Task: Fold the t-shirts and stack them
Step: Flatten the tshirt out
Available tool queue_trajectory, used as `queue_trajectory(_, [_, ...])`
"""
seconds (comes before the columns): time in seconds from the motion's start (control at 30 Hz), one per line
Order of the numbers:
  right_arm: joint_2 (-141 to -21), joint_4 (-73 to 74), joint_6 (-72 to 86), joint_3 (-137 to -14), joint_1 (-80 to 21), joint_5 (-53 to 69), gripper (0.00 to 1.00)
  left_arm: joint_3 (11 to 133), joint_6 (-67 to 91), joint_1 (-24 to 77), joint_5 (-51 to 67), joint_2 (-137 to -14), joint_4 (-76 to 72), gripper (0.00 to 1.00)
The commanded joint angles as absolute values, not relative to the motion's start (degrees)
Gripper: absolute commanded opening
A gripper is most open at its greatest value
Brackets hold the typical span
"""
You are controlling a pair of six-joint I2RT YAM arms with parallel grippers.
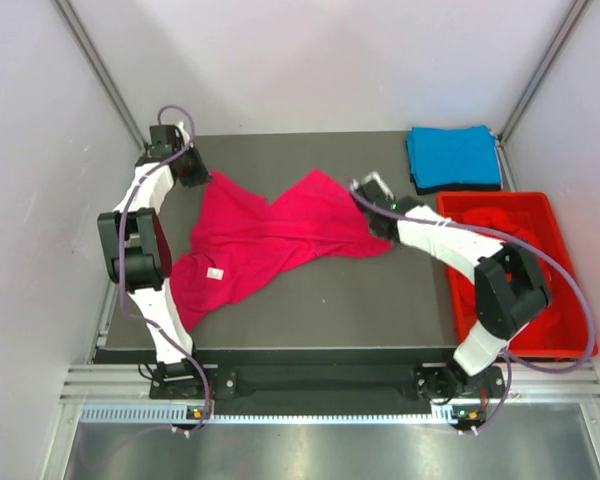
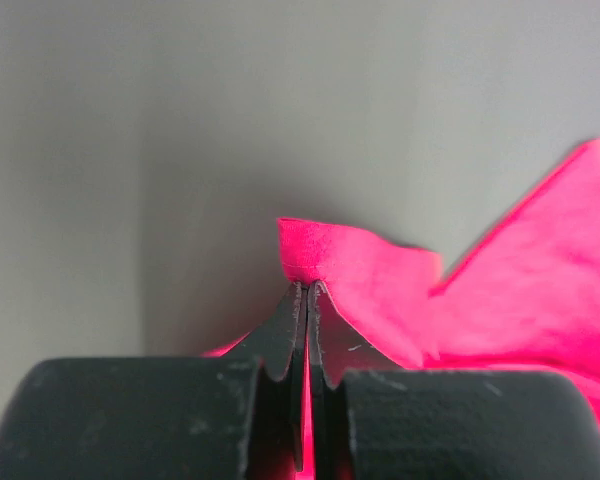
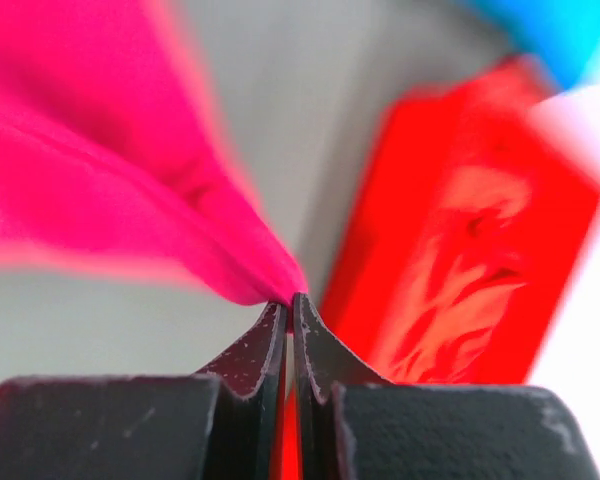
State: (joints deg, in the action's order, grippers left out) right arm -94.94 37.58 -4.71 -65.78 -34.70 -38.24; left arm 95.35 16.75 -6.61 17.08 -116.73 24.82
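Observation:
A bright pink-magenta t-shirt [image 1: 260, 240] lies crumpled and stretched across the dark table [image 1: 320, 310], a white label showing near its lower left. My left gripper [image 1: 202, 172] is shut on the shirt's far left corner; the left wrist view shows the fabric [image 2: 350, 262] pinched between the fingertips of the left gripper [image 2: 308, 287]. My right gripper [image 1: 365, 190] is shut on the shirt's right edge, with cloth [image 3: 160, 215] bunched at the tips of the right gripper [image 3: 288, 300]. A folded sky-blue t-shirt [image 1: 454, 157] rests at the back right. Red t-shirts [image 1: 500, 222] lie in the crate.
A rigid red plastic crate [image 1: 570, 290] stands along the table's right side, close under my right arm, and shows blurred in the right wrist view [image 3: 460, 240]. Grey walls enclose the back and sides. A metal rail runs along the near edge.

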Motion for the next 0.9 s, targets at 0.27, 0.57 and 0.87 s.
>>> queue_trajectory(0.27, [-85.08,50.19,-3.60,-108.70,-34.80,-57.13,0.00,101.69,25.13,-6.86,14.59,-88.52,20.49,0.00])
queue_trajectory(0.57, [-62.35,43.28,-2.47,-106.28,-34.98,-41.09,0.00,103.53,28.65,-6.86,7.47,-65.52,18.11,0.00])
queue_trajectory(0.87, [-38.85,31.38,2.91,-92.90,-34.89,-17.69,0.00,110.90,29.44,-6.77,5.71,-54.14,19.59,0.00])
